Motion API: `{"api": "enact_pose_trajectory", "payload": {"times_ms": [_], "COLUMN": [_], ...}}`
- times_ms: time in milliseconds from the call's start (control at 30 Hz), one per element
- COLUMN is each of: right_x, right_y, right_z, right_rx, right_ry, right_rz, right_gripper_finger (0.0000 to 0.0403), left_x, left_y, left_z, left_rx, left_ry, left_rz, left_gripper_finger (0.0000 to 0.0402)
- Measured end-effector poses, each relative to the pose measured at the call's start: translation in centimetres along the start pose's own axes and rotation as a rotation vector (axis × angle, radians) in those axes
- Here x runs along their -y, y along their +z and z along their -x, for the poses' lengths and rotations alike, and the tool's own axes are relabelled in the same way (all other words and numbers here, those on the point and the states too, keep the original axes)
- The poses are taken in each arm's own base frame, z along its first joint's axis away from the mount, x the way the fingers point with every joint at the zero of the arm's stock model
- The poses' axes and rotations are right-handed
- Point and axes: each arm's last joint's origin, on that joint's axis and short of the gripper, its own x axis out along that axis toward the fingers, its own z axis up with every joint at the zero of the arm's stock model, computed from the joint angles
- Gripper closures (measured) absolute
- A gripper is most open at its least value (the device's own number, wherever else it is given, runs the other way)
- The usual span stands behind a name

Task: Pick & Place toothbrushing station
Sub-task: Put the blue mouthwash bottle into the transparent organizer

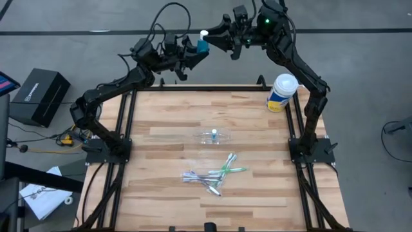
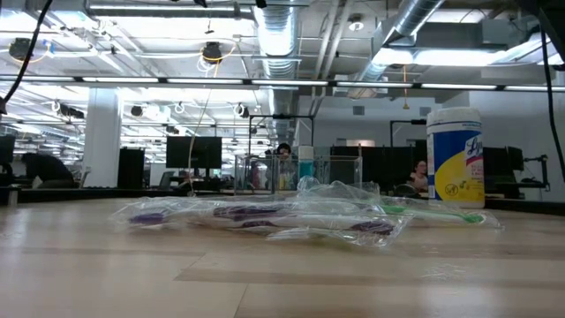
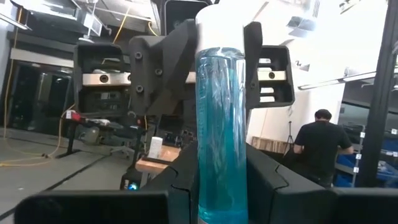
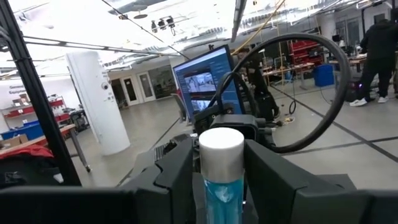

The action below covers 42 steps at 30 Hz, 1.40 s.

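Above the bench's (image 1: 161,129) far edge, left fingers (image 1: 195,51) clamp the blue tube (image 1: 203,44); right fingers (image 1: 215,40) surround its cap. Holder stands upright, toothbrushes (image 1: 212,175) scattered: most remains.

A light wooden butcher-block table (image 1: 212,142) stands on a grey concrete floor (image 1: 367,58) crossed by a dark line at the far side. A black box (image 1: 40,95) sits on the floor to the left of the table, with papers (image 1: 40,196) nearer. Beyond the table, an open industrial hall shows silver ceiling ducts (image 2: 275,35), strip lights (image 2: 168,81), a white column (image 2: 101,137) and dark monitors (image 2: 194,152). A person in black (image 3: 320,146) stands far off among workbenches.
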Motion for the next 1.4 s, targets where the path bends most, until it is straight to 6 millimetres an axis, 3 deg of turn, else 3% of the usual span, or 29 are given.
{"api": "enact_pose_trajectory", "payload": {"times_ms": [1400], "right_x": [0.04], "right_y": [-0.29], "right_z": [0.02], "right_rx": [-0.032], "right_ry": [0.016], "right_rz": [-0.050], "right_gripper_finger": [0.0299], "left_x": [-0.38], "left_y": [-0.51], "left_z": [-0.14], "left_rx": [-0.027], "left_ry": [-0.017], "left_rz": [0.058], "left_gripper_finger": [0.0334]}}
